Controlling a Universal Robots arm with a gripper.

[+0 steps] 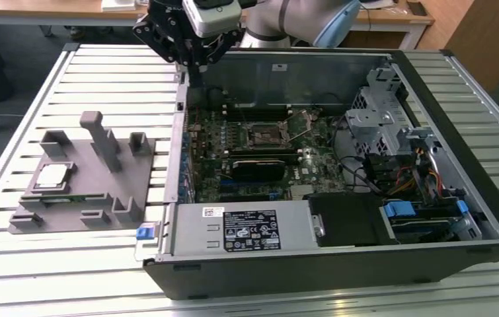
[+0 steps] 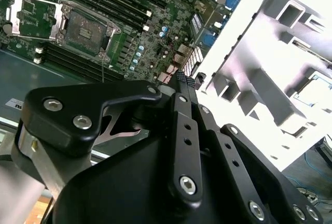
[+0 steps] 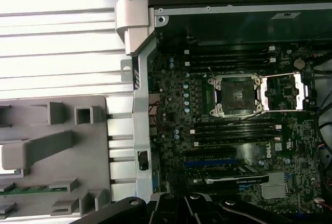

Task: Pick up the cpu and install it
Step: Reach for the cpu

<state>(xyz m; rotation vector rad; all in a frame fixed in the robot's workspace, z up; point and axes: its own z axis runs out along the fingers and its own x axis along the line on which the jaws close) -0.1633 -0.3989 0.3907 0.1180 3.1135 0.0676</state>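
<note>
The cpu (image 1: 53, 175), a small pale silver square, lies in a recess of the grey plastic fixture (image 1: 99, 191) at the exterior view's left, outside the computer case. My gripper (image 1: 194, 66) hangs over the case's far left corner, well away from the cpu, and its black fingers (image 2: 179, 110) are shut together with nothing between them. The motherboard's empty socket (image 3: 236, 95) shows with its metal load plate (image 3: 282, 92) swung open beside it. The socket (image 1: 262, 135) lies right of and below my gripper in the exterior view.
The open black computer case (image 1: 460, 218) holds the motherboard, a labelled power supply (image 1: 244, 228), a drive cage (image 1: 381, 119) and cables. A green memory stick (image 3: 36, 189) lies in the fixture. The slatted metal table (image 1: 20, 264) surrounds everything.
</note>
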